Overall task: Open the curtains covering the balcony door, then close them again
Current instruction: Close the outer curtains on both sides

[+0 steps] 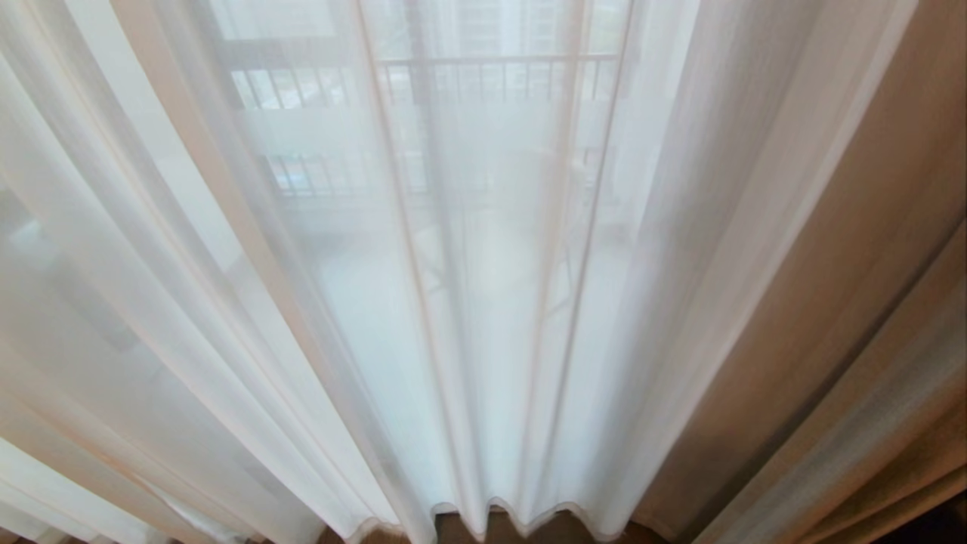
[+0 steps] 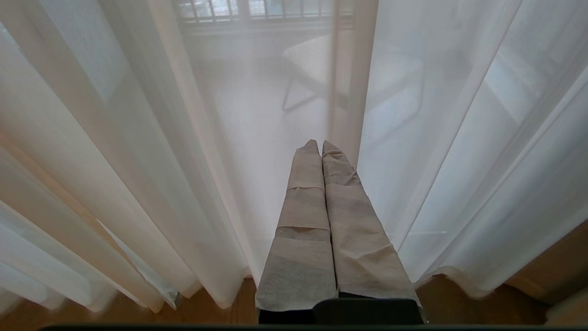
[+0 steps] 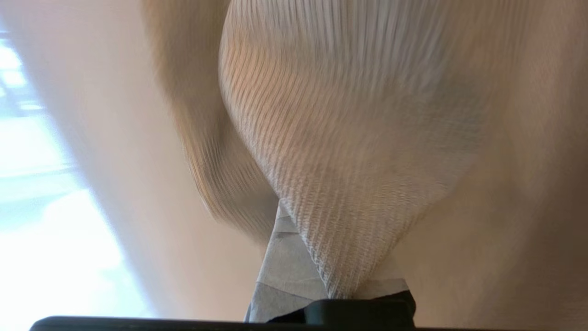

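Note:
The curtains hang drawn across the view. The thin white sheer (image 1: 468, 302) fills the left and middle, and the thick beige-grey drape (image 1: 831, 340) hangs at the right. The balcony door (image 1: 302, 128) shows only dimly through the sheer. Neither gripper appears in the head view. In the right wrist view my right gripper (image 3: 317, 248) is shut on a fold of the thick woven drape (image 3: 349, 151); the fabric bunches out from between its taped fingers (image 3: 285, 266) and hides their tips. My left gripper (image 2: 320, 145) is shut and holds nothing, just in front of the sheer (image 2: 138, 161).
Wooden floor (image 1: 521, 529) shows under the curtain hems. Through the sheer I make out a dark-barred railing (image 1: 491, 79) and a chair (image 2: 317, 64) outside on the balcony. The thick drape's folds reach to the right edge of the head view.

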